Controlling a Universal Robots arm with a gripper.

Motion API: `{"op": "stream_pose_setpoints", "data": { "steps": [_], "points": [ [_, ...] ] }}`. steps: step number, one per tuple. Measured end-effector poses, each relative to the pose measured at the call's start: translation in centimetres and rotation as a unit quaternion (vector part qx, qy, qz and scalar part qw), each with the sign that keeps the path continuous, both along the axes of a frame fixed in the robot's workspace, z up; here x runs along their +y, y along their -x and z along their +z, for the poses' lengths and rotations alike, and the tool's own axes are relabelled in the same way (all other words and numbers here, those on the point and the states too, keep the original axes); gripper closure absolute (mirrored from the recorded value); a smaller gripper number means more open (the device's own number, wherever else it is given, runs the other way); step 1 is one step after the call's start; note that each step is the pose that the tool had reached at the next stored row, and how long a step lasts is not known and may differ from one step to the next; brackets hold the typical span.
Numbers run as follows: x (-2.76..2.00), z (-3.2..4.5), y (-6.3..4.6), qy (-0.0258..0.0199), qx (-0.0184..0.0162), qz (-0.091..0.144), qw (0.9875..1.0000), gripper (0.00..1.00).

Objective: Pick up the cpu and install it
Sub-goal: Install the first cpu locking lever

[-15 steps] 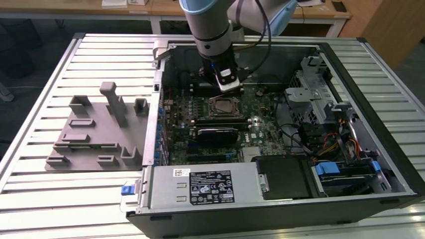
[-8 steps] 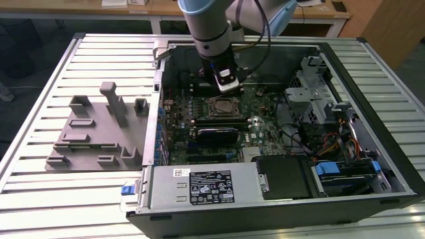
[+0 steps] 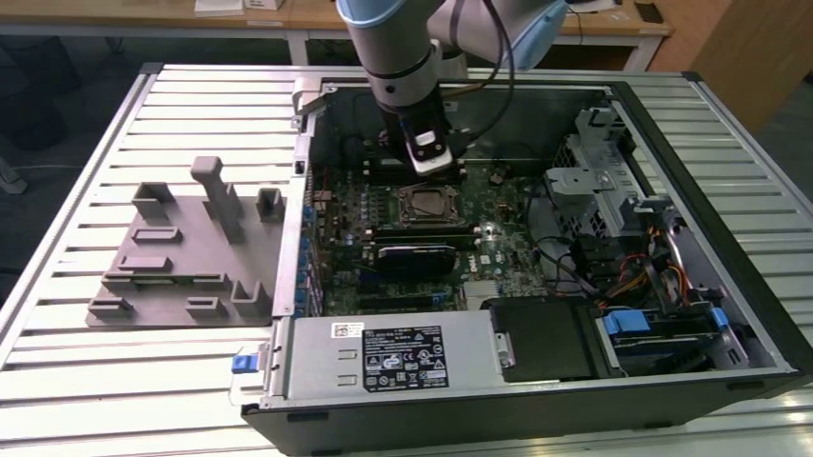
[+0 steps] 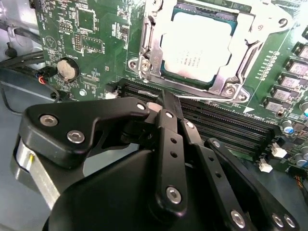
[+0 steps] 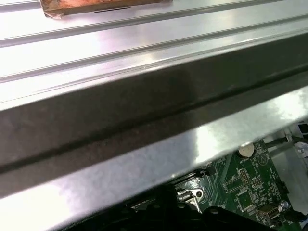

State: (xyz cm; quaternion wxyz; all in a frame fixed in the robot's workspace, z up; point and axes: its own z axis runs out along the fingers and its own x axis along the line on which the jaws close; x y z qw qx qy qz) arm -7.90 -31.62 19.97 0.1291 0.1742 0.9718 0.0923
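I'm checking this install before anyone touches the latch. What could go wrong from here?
1. The cpu lies in the socket frame, and the tool hangs just beside it over the memory slots; a low sideways move might scrape them.
2. I cannot tell whether the chip lies fully flat; if it does not, clamping it might bend the contacts.

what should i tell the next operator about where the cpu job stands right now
End effector: above the motherboard inside the open computer case, beside the socket; fingers together, holding nothing that shows.
The cpu: lies flat in the socket frame on the motherboard, silver top up.
Done: the cpu is off the grey tray, which sits on the slatted table on the exterior view's left, and is placed in the socket.
Left: whether the socket lever is locked cannot be told.
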Motion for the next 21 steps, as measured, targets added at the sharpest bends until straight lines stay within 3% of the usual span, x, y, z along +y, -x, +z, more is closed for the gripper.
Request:
{"op": "stream_pose_setpoints", "data": {
  "steps": [12,21],
  "points": [
    [0.15,-0.55,0.07,0.0021,-0.0007,-0.024,0.9997,0.89],
    [0.14,-0.93,0.08,0.0062,-0.0026,-0.036,0.9993,0.89]
  ]
}}
